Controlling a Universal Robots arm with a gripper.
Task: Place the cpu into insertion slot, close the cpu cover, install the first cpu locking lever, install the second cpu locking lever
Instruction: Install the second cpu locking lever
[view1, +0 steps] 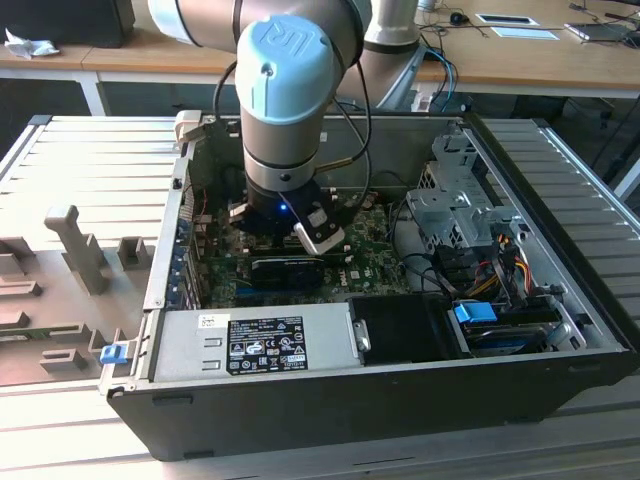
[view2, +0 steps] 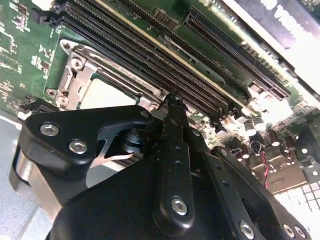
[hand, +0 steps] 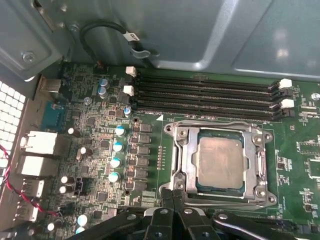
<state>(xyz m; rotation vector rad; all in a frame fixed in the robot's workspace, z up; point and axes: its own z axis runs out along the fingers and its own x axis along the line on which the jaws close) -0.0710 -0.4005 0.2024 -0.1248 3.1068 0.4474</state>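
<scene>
Your black gripper (hand: 174, 196) is down inside the open black computer case (view1: 560, 300), right at the edge of the square silver-rimmed insertion slot (hand: 176, 172) on the green motherboard (hand: 100, 165). In the first wrist view its fingertips (hand: 168, 196) look pinched together with no gap between them, and you can't see anything caught in there. The cpu (hand: 220, 162), that small flat silver-grey square chip, is already sitting in the slot, and the cpu cover (hand: 186, 160), the thin silvery frame plate, lies flat around it. 4 long black memory slots (hand: 205, 95) run just beside the socket. In the second wrist view the fingers (view2: 174, 120) sit right by the socket's metal rim (view2: 75, 75).
</scene>
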